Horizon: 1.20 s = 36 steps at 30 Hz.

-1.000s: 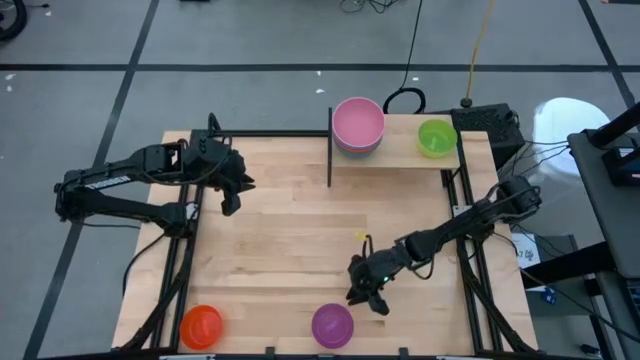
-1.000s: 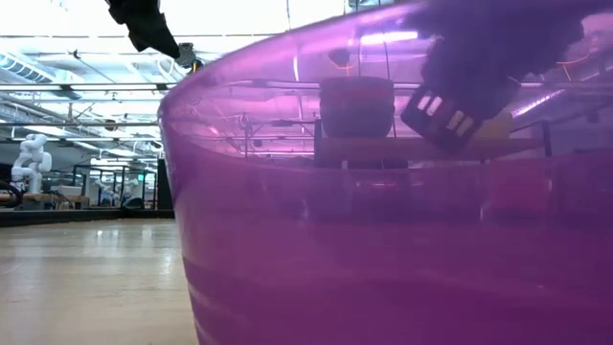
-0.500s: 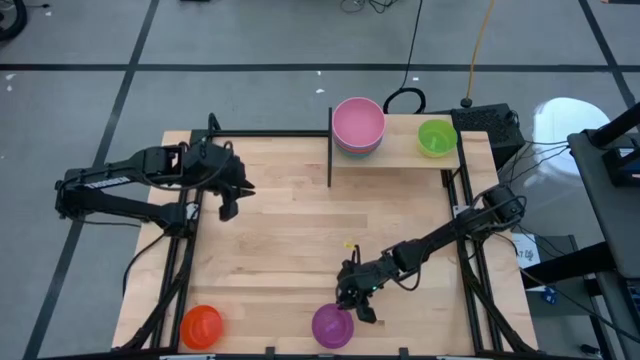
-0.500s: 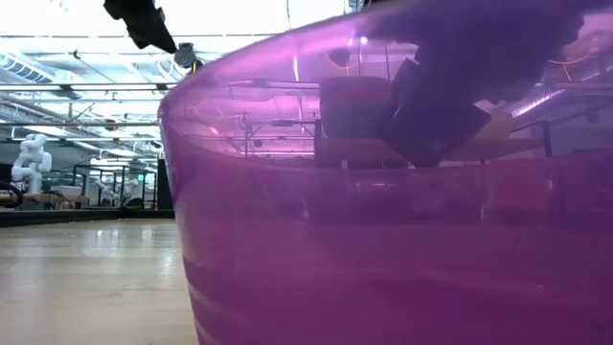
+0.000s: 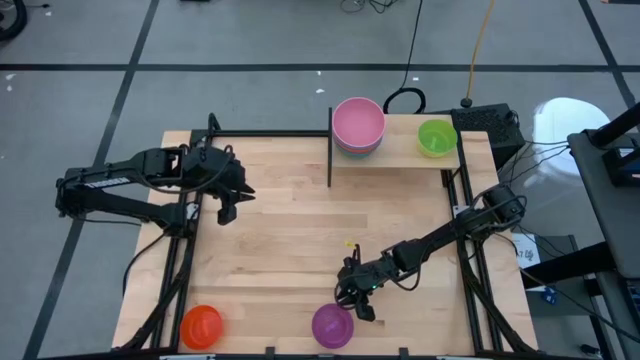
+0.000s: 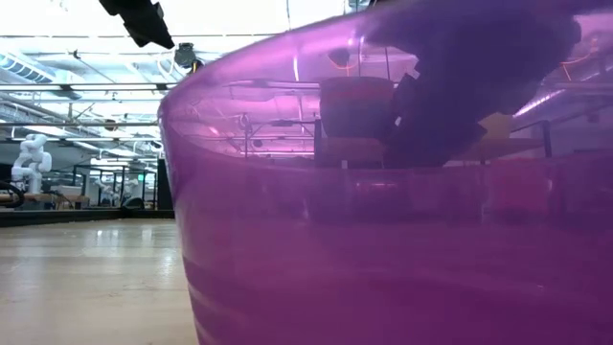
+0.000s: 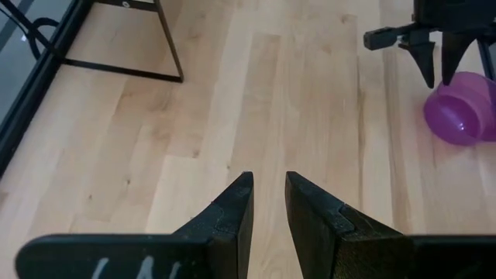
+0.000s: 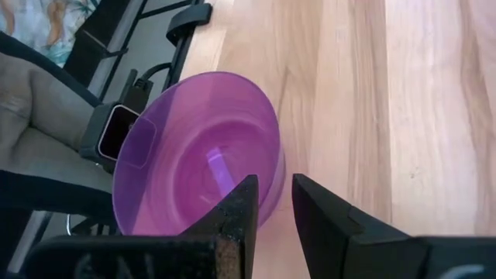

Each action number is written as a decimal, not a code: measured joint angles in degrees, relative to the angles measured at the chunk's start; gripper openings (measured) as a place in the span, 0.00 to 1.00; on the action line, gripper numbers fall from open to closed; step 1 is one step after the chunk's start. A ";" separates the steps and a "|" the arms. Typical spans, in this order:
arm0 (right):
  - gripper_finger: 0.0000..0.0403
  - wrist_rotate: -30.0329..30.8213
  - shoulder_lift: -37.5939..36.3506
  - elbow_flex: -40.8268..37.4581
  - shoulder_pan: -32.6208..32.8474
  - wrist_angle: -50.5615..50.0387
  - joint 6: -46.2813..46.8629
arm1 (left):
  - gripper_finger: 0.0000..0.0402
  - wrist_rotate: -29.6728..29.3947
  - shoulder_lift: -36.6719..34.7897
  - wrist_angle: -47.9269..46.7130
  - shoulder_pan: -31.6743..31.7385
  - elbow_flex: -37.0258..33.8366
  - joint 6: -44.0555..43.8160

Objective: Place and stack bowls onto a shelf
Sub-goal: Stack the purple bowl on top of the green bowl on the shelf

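Your right arm has reached the purple bowl.
The right gripper (image 5: 357, 304) has swung down to the purple bowl (image 5: 332, 325) at the table's near edge, fingers (image 8: 232, 213) slightly apart, seemingly straddling its rim; the shelf (image 5: 400, 150) waits far off.

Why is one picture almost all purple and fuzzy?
In the low view, the purple bowl sits right against the camera, so it fills the picture, out of focus, and tints the shelf behind it; in the high view it looks small and sharp at the table's near edge.
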 joint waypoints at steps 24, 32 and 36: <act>0.19 -1.41 0.07 0.00 0.07 -1.88 4.27 | 0.20 0.02 0.00 0.09 0.02 0.00 -0.82; 0.19 -3.23 0.46 0.00 0.11 -1.58 4.52 | 0.20 0.01 0.00 0.09 0.02 0.00 -0.80; 0.19 -3.27 0.46 0.00 0.09 -1.58 6.02 | 0.20 0.00 0.00 0.11 0.02 0.00 -0.81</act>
